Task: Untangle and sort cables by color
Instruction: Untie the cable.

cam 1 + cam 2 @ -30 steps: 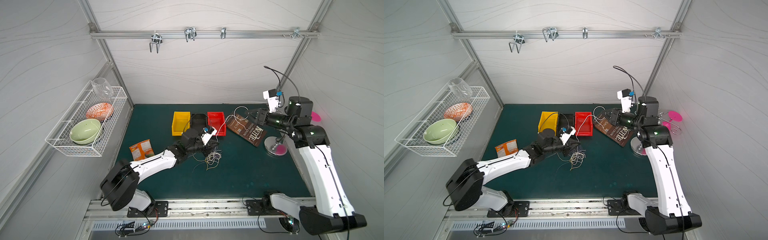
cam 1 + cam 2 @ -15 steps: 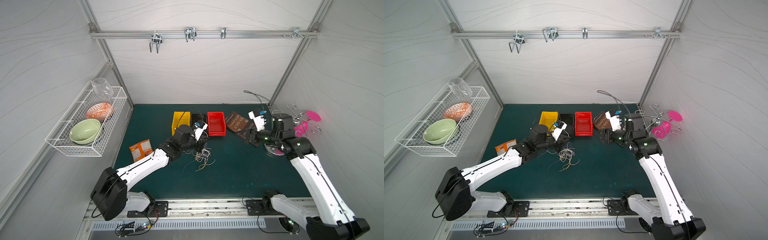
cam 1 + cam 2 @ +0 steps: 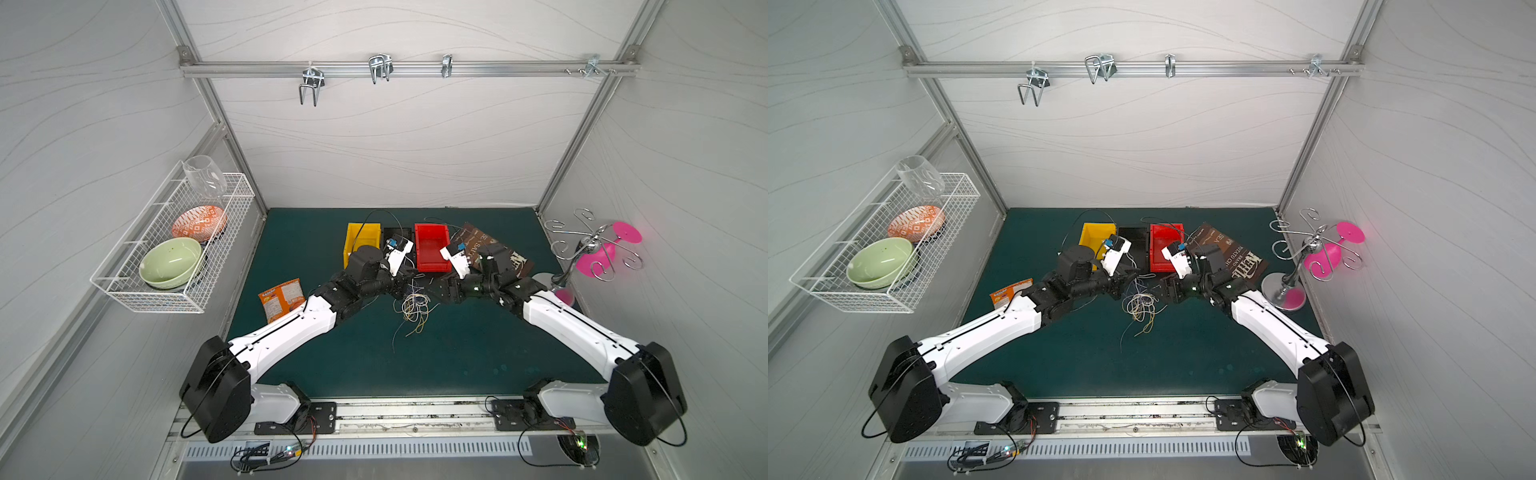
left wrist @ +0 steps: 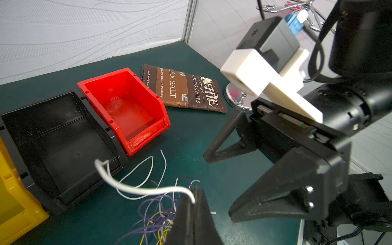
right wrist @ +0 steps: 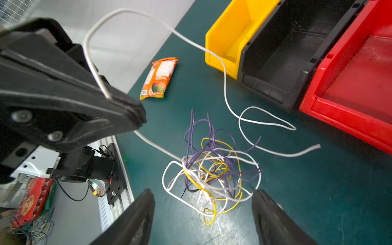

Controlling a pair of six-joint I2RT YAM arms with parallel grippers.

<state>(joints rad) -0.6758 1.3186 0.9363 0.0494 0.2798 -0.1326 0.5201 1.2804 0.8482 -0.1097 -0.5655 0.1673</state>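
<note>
Cables (image 3: 413,305) on dark-green mat (image 3: 457,353), white walls (image 3: 395,158)

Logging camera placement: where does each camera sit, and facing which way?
Top views: high at the front, facing down at the table; left arm, right arm whole.
Left wrist: behind left gripper, jaws shut on white cable, facing red bin.
Right wrist: above right gripper, jaws open, facing down at the tangle.
Wrist views share the white cable.

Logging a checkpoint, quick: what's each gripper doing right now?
Left gripper: shut on the white cable.
Right gripper: open, empty, by the cable tangle.
</note>
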